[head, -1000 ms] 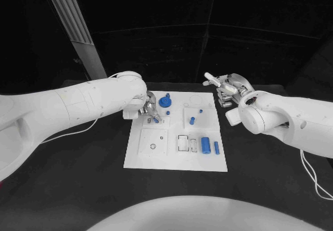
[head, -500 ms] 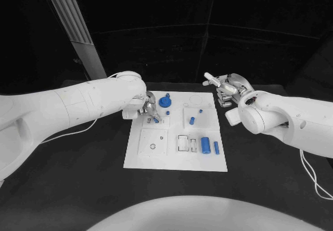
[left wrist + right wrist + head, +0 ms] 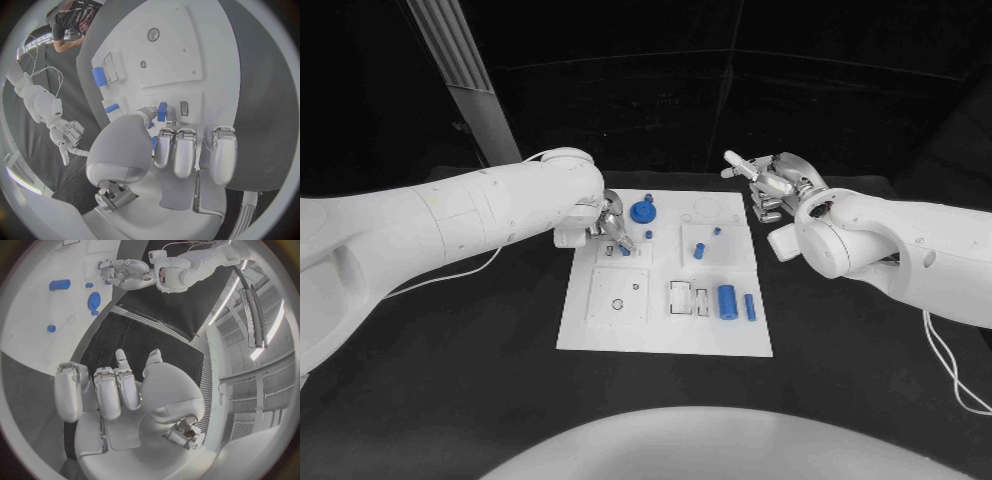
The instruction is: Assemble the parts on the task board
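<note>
The left hand (image 3: pixel 606 226) pinches a small blue peg (image 3: pixel 162 111) at the task board's (image 3: pixel 668 335) far left corner. The right hand (image 3: pixel 773 185) holds nothing, fingers curled. Most blue parts probably still wait.

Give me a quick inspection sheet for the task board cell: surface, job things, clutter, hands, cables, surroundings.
Surface: black table, task board flat in the middle.
Job's things: blue gear-like part near the board's far edge; large blue cylinder and slim blue pin lying near the board's right edge; small blue peg mid-board.
Clutter: nothing seen.
Hands: left hand over the board's far left corner, fingertips at a small blue piece; grip unclear. Right hand raised off the board's far right corner, holding nothing.
Cables: white cable along the right arm; another by the left arm.
Surroundings: grey post far left.
</note>
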Tool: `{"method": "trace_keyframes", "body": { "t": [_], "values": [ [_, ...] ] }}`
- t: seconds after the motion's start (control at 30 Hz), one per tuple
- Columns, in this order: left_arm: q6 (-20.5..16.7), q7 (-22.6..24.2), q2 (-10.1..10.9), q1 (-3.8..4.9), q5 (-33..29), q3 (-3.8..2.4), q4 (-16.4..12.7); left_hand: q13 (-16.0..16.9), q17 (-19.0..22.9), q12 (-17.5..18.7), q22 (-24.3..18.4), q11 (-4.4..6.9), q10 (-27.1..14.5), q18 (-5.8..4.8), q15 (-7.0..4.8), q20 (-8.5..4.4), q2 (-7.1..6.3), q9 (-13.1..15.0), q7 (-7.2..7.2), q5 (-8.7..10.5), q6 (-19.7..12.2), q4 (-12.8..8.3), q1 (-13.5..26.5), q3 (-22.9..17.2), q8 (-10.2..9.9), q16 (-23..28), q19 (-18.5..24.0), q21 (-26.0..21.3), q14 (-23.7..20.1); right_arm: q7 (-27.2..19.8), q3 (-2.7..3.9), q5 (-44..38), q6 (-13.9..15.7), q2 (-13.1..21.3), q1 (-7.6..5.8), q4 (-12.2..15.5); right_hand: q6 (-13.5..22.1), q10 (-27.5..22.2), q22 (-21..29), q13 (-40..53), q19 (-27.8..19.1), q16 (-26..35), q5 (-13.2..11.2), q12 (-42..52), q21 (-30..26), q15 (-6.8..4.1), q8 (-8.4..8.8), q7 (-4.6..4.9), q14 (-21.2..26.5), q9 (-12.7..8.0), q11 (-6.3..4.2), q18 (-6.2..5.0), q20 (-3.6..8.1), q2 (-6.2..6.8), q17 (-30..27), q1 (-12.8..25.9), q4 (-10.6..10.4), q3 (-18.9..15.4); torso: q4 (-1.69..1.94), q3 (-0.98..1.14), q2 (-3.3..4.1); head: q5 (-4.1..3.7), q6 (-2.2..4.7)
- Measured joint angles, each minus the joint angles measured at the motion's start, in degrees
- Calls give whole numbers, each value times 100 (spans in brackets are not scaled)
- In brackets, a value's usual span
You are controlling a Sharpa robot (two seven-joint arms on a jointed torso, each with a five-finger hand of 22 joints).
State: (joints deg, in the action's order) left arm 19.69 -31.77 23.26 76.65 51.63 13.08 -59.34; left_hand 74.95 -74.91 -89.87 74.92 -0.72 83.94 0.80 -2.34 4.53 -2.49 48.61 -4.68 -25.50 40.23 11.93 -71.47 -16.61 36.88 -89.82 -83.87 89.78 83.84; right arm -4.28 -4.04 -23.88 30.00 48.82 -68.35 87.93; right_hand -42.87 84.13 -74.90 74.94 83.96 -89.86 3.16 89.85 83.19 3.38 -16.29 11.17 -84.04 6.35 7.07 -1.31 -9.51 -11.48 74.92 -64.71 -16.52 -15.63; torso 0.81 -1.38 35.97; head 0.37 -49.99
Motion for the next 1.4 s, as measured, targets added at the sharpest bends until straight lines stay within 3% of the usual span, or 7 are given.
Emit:
{"method": "trace_keyframes", "body": {
  "t": [0.27,0.77,1.07,1.4],
  "values": [
    [0,-15,3,0,18,0,3,0,0,0,0,-13,13,0,22,0,-50,-33,0,176,0,109,108,249,-27,0,0,0,22,0,0,0,-1,-2,0,0,0,0,0,0,0,0,0,0,0,0,0,0,0,0,0,0,0,0,0,0,0,0,2,0,0,8,0],
    [1,-33,2,0,34,0,3,0,0,0,0,-42,-1,0,42,21,-111,-67,-13,199,15,285,274,562,-66,0,-21,0,1,1,0,0,-2,-4,0,-2,0,0,0,0,0,0,0,0,0,0,0,0,0,0,0,0,0,0,-1,0,0,0,1,-1,0,8,0],
    [0,-30,1,0,39,0,5,0,0,0,0,-68,14,1,74,61,-157,-81,-21,199,23,470,733,1049,-71,0,-22,0,10,2,0,0,-3,-4,0,-2,0,0,0,0,0,0,0,0,0,0,0,0,0,-1,0,0,0,0,-1,0,0,0,-1,-1,0,4,0],
    [-2,-8,3,-2,43,1,8,0,0,0,0,-82,-1,0,103,80,-65,-90,-42,199,44,481,1134,1453,-94,0,-3,0,22,2,0,0,-3,-4,1,-2,0,0,0,0,0,0,0,0,0,0,0,0,0,-1,0,0,0,0,-1,0,0,0,-1,-1,0,-3,0]
  ]
}}
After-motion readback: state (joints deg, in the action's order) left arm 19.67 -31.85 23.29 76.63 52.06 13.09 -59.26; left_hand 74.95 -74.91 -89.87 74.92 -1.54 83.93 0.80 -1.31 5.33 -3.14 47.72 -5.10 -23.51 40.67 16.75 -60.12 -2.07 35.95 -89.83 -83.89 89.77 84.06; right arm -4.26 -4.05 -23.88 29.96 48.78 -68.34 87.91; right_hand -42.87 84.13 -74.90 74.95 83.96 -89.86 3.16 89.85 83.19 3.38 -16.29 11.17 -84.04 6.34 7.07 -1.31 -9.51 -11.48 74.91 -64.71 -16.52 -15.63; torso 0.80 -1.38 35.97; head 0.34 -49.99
